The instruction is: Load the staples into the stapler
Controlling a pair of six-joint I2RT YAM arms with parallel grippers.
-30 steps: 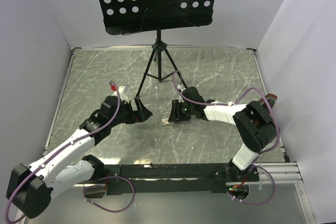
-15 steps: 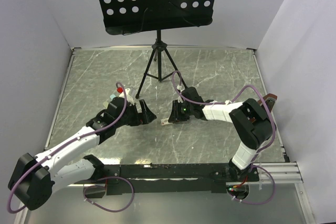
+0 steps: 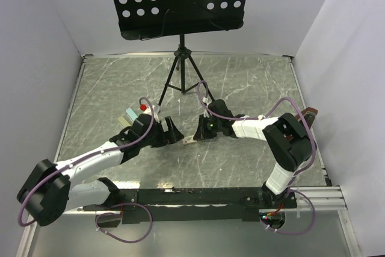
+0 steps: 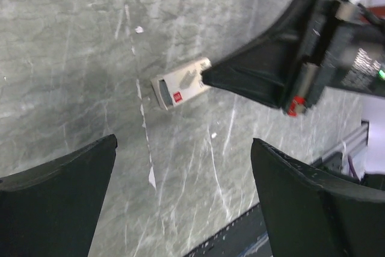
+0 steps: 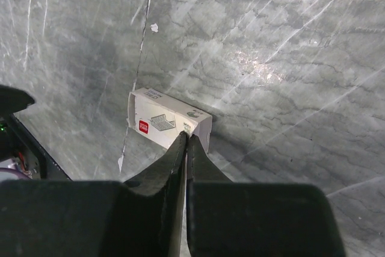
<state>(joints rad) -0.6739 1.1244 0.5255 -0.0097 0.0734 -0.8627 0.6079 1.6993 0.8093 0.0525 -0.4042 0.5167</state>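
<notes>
Right fingers [image 5: 162, 170], matte black wedges, tips together against rectangular cardboard box [image 5: 168, 126]

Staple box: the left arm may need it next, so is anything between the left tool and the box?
Nothing visible: only bare table lies between the open left tool and the staple box. The shut right tool touches one end of the box, coming from the side, not across that path.
</notes>
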